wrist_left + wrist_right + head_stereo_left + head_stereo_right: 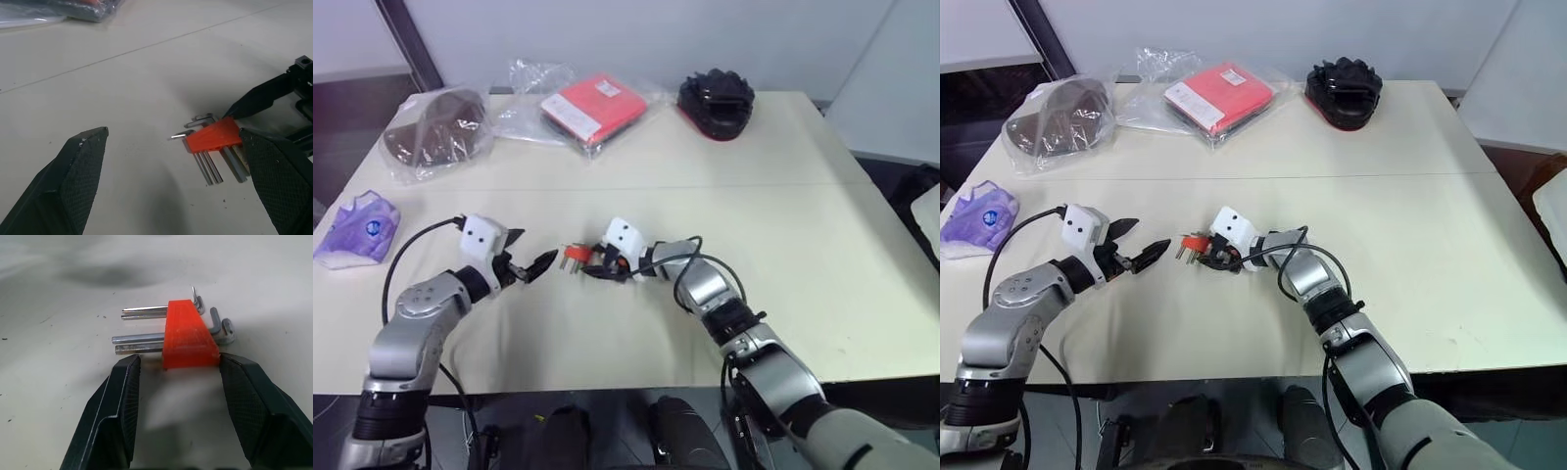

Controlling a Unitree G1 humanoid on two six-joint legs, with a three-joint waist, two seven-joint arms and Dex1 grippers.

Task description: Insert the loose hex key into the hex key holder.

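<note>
Holder between my grippers

The holder (188, 335) lay at twelve o'clock off my right gripper (178, 382), jaws apart, nothing gripped; my left gripper (1136, 247) gaped empty nearby.

1. The hex key holder (188, 335) is a small orange-red block lying flat on the table (783, 186).
2. Short grey metal keys stick out of both its sides; their bent ends sit together on one side.

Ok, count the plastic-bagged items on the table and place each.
3: a bagged brown item at the far left, a red packet at the far middle, a bagged purple item on the left edge. More may lie outside the views.
</note>
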